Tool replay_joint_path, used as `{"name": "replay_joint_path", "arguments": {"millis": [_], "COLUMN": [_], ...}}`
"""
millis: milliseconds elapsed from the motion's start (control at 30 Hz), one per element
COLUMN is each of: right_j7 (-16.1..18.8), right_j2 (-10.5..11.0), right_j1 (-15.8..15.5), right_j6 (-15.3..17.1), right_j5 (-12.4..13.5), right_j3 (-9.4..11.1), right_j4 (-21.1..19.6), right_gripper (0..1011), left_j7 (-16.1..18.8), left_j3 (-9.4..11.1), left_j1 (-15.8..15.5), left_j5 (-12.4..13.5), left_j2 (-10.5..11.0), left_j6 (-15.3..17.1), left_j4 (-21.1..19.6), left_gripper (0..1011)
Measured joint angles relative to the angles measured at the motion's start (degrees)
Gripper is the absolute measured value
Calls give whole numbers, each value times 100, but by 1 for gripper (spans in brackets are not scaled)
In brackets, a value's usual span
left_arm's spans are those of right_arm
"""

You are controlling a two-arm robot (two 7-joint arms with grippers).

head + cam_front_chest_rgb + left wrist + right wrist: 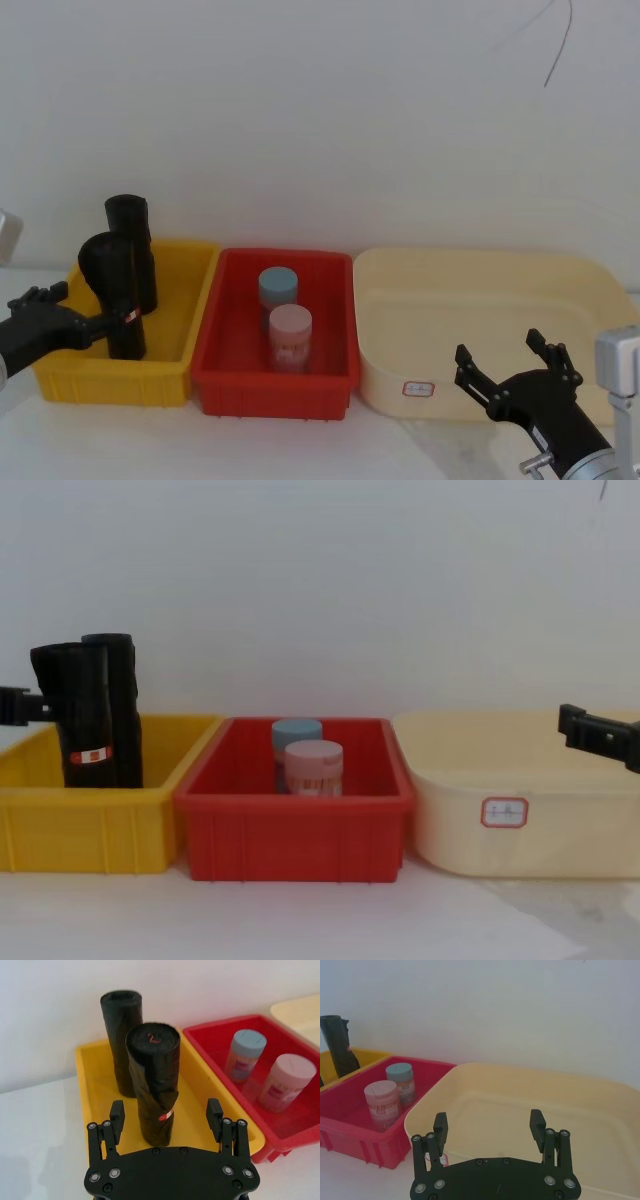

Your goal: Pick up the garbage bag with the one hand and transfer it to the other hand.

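Note:
The garbage bag (152, 1080) is a black roll with a small red-and-white label, standing upright in the yellow bin (95, 1085). It shows at the bin's front in the head view (120, 290) and from lower down in the chest view (80, 710). My left gripper (166, 1114) is open at the height of the roll's lower part, its fingers (117, 1115) apart on either side, and the roll stands just ahead of the gap. It reaches in from the left (75, 308). My right gripper (498, 348) hangs open at the cream tub's front, holding nothing (488, 1121).
A second black roll (130, 235) without a visible label stands behind the first in the yellow bin. The red bin (240, 375) in the middle holds a blue-lidded jar (278, 290) and a pink-lidded jar (290, 335). The cream tub (480, 290) is on the right.

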Motion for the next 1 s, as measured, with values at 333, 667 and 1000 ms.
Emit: {"name": "replay_joint_path", "arguments": {"millis": [333,667,1000], "right_j7": [0,0,0], "right_j2": [0,0,0], "right_j1": [0,0,0], "right_j6": [0,0,0], "right_j5": [0,0,0], "right_j3": [0,0,0], "right_j4": [0,0,0], "right_gripper": [1001,1002,1001], "left_j7": [91,55,98], "left_j3": [184,332,406], "left_j1": [-254,-499,-673], "left_j5": [205,311,424], "left_j2": [-42,-192,-367], "left_j6": [327,399,392], "left_j4": [241,507,746], "left_gripper": [1001,1001,1001]}}
